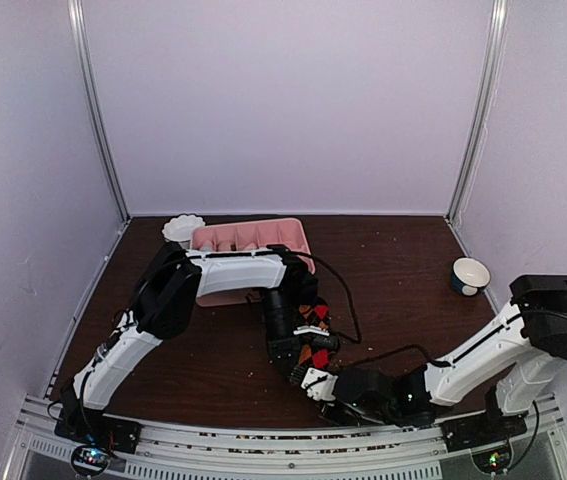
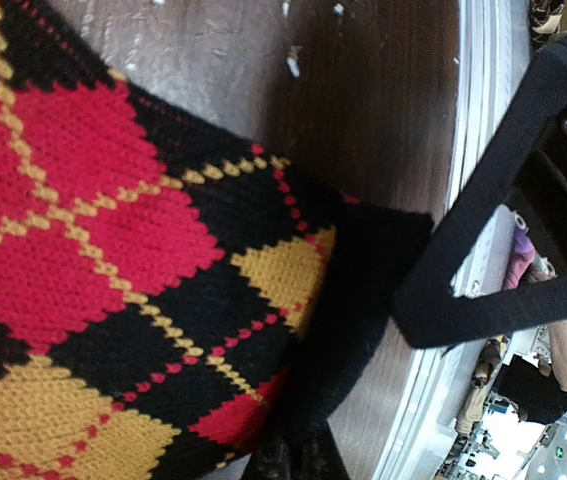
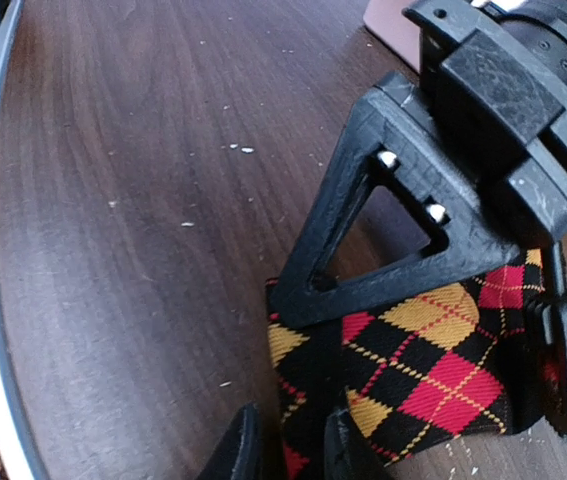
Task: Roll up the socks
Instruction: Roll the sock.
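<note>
An argyle sock [image 3: 423, 370] lies on the dark wood tabletop [image 3: 143, 200], close to the near edge and about midway between the left and right edges. It is knit in black with red and mustard-yellow diamonds crossed by thin dotted lines. It looks folded or bunched rather than flat.

The left gripper [image 3: 298, 295] reaches down from the far side. Its black triangular fingers are clenched together, with the tips set on the sock's near end. I cannot tell whether any cloth is caught between them.

The right gripper [image 3: 288, 440] comes in low from the right. Its two fingers stand close together astride the sock's near corner, with black and red fabric in the narrow gap. In the left wrist view, one of its open-framed fingers touches the sock's black border, just inside the metal rail [image 1: 263, 440] along the near edge.

A pink compartment tray [image 1: 243, 238] sits toward the far edge, left of the middle. A small white fluted dish [image 1: 183, 228] sits just beside the tray's far left corner. A white bowl [image 1: 470, 273] with a dark outside stands near the right edge, well apart from the sock.
</note>
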Controlling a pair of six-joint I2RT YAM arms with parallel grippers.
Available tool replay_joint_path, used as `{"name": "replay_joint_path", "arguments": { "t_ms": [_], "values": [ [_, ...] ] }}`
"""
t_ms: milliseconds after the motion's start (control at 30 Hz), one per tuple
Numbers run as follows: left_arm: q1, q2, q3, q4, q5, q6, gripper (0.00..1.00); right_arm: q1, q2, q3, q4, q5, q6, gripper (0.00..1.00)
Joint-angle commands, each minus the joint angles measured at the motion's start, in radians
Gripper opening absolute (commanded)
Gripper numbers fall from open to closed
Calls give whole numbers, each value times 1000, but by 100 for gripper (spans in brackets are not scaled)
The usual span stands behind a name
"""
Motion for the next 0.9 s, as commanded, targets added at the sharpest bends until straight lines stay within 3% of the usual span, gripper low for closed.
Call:
{"name": "replay_joint_path", "arguments": {
  "t_ms": [0,433,667,733,800,867],
  "values": [
    [2,57,-6,35,-90,-9,0,-32,28,21,75,-59,33,18],
    [2,29,-36,52,-88,13,0,-81,102,-26,116,-132,216,0],
    [2,-104,-178,190,-124,48,0,-100,170,-103,182,-175,354,0],
    [5,-160,-235,246,-143,50,13,-105,181,-117,196,-192,390,0],
    [10,-224,-292,307,-170,52,34,-106,192,-133,214,-207,426,0],
    [13,-293,-343,366,-204,56,42,-109,203,-153,251,-226,466,0]
  ]
}}
